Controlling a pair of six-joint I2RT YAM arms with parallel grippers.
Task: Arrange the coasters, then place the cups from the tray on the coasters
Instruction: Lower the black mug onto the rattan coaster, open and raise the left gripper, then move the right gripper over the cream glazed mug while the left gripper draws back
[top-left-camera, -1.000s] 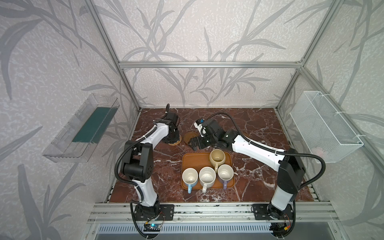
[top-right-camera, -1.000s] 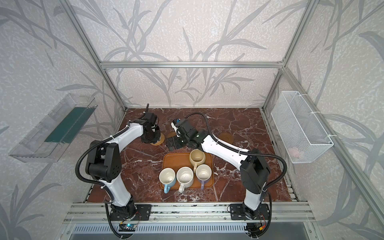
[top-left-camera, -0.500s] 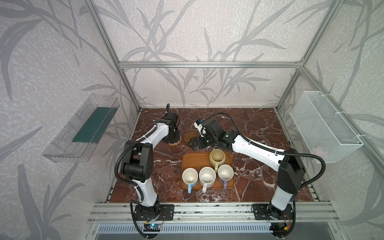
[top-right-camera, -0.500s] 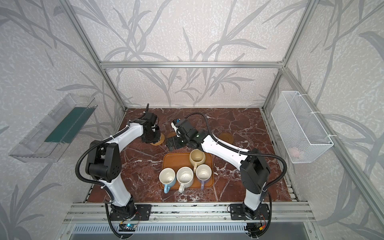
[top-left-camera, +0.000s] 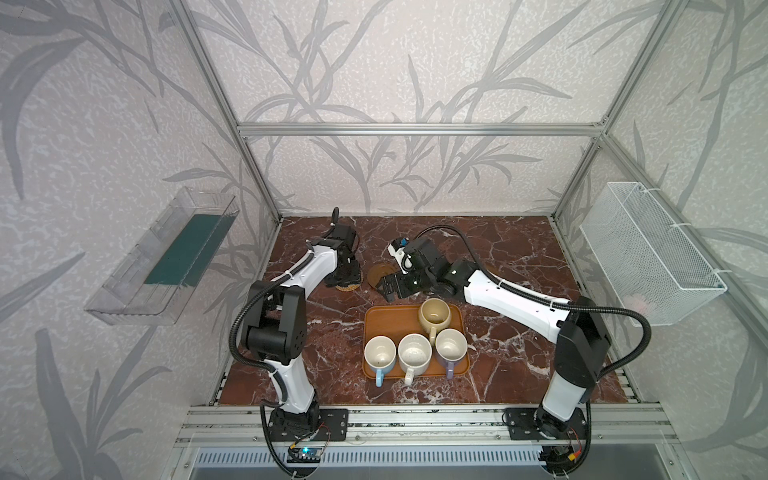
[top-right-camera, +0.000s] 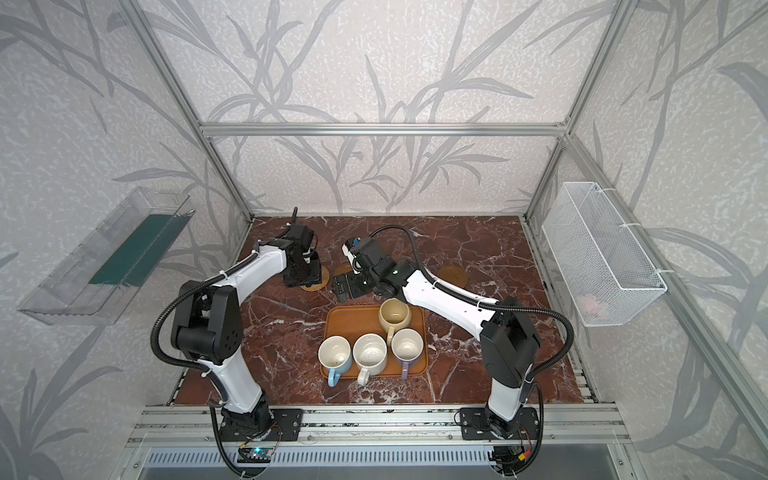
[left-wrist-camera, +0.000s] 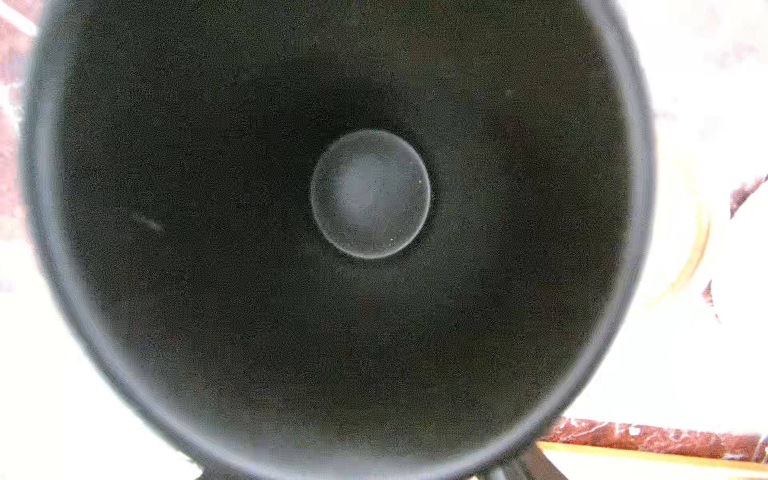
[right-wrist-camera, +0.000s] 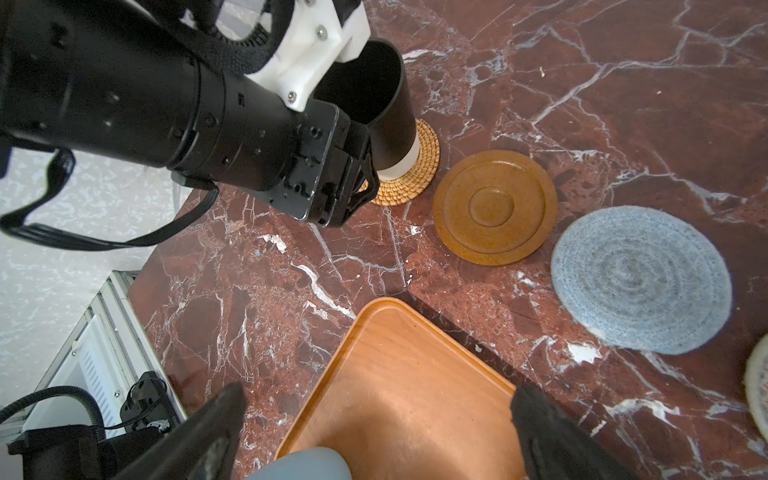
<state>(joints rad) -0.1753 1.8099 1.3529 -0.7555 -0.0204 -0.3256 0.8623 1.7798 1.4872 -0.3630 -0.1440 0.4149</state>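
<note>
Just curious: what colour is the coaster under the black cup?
Golden-tan, woven rattan coaster; it shows best in the right wrist view.

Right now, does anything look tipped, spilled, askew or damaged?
Nothing stands out. The black cup stands upright on the woven coaster, the other cups sit upright on the tray, and the free coasters lie flat; no spill shows.

No text, label, brand or number can be read anywhere

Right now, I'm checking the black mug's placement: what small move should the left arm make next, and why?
Probably raise the left gripper straight up, clear of the black mug: it stands upright on the woven rattan coaster; sideways might tip it.
</note>
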